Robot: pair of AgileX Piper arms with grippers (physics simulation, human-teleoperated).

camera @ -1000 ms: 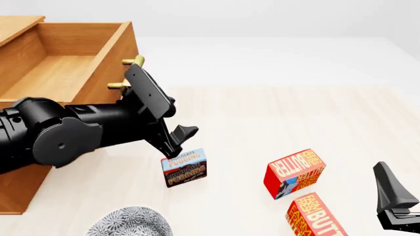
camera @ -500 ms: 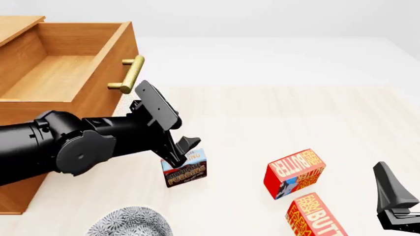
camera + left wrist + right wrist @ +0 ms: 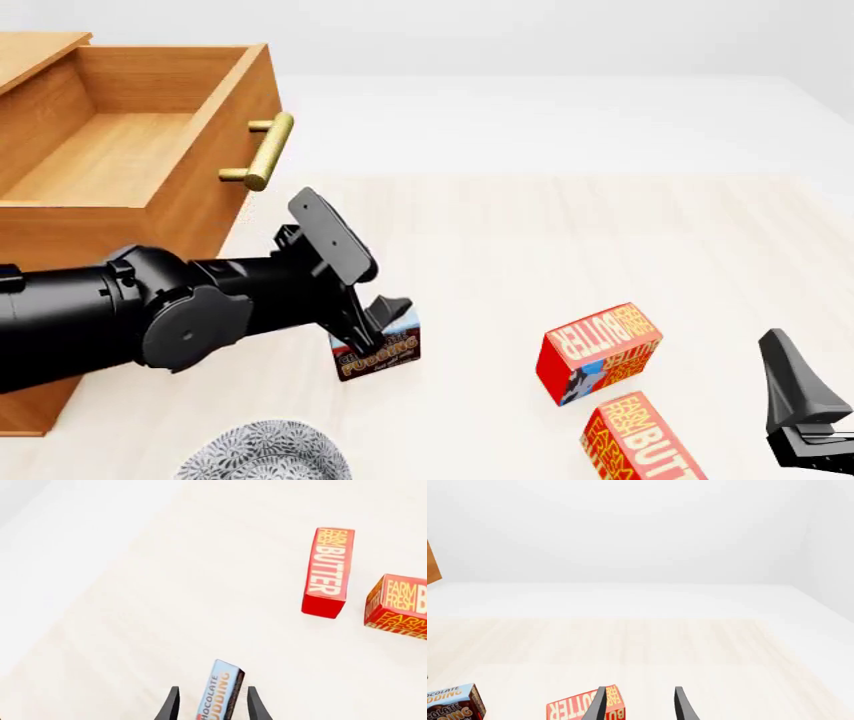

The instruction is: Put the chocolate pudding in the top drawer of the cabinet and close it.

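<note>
The chocolate pudding (image 3: 380,350) stands upright on the table, right of the cabinet (image 3: 30,402). My left gripper (image 3: 379,318) is open and down over the box's top edge. In the left wrist view the chocolate pudding (image 3: 220,687) sits between the fingers (image 3: 171,705), with a gap on one side and almost none on the other. The top drawer (image 3: 114,150) is pulled out and bare inside, its brass handle (image 3: 263,150) facing the table. My right gripper (image 3: 801,412) rests open at the near right corner, holding nothing.
Two red butter boxes (image 3: 598,350) (image 3: 643,440) lie right of the pudding, near the right gripper. A grey patterned dish (image 3: 264,456) sits at the front edge below the left arm. The right wrist view shows one butter box (image 3: 584,707) just ahead.
My left arm has come down and forward from in front of the drawer handle. Its open fingers now straddle the top of the pudding box. The right arm is still.
</note>
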